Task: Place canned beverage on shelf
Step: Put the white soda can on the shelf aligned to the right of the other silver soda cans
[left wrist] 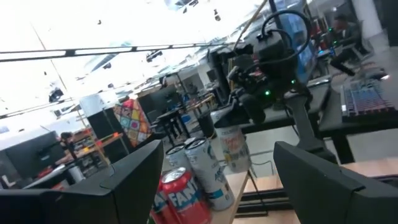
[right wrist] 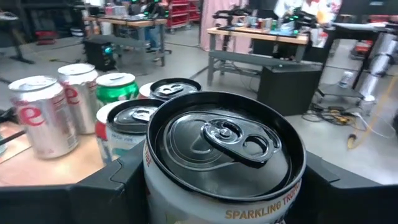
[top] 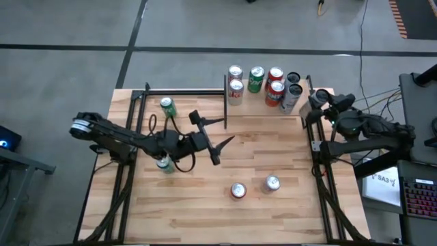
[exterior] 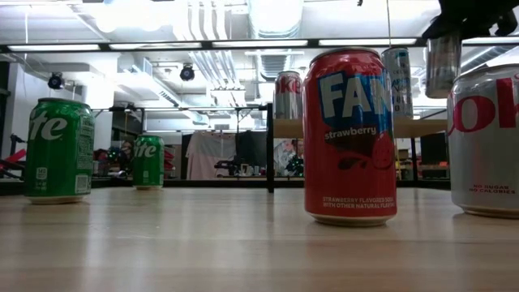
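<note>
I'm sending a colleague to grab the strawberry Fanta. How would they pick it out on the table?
Start at the striped wooden table and go to its near, open part, away from the shelf. Two cans stand there close together, apart from the rest. The strawberry Fanta is the red one; its neighbour, the silver can, has red lettering.

The striped wooden worktop [top: 273, 212] stands on a grey floor [top: 68, 27] crossed by dark lines. A keyboard [top: 420, 198] lies at the right edge in the high view, with a white sheet [top: 384, 183] beside it and cables [top: 382, 102] trailing behind. In the room beyond, light strips [exterior: 243, 43] run along the ceiling, a pale shirt [exterior: 209, 154] hangs, and a grey bench [right wrist: 255, 46] stands near a black box [right wrist: 289, 87].
</note>
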Robot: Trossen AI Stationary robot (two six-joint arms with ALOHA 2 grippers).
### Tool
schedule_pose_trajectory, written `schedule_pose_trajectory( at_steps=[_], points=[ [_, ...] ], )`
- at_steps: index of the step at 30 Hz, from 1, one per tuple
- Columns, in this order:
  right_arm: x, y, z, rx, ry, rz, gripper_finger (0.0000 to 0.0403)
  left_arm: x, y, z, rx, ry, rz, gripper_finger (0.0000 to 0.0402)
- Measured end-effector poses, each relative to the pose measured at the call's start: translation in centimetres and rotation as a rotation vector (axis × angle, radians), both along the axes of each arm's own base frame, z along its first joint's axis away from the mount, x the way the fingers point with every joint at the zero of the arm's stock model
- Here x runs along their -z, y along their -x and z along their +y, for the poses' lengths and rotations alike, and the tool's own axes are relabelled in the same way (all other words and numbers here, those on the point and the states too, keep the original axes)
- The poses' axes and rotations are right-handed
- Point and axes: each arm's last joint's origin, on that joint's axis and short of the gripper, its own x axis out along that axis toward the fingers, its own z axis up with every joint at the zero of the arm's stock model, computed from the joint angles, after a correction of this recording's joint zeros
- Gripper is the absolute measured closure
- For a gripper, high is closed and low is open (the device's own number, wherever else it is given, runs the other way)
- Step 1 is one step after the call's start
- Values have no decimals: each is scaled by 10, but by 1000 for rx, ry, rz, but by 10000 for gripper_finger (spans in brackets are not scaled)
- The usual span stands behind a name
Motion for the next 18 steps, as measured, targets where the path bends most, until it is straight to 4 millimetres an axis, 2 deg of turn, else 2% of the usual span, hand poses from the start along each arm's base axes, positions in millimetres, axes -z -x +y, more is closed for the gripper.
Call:
schedule_pose_trajectory(
  at_steps=[10, 18],
  points=[
    [5, -18, -4, 75, -4, 67, 165, -1, 29, 13, 37, 64, -67, 111],
    [7, -15, -13, 155, -50, 50, 165, -3, 45, 16, 47, 96, -94, 111]
  ],
)
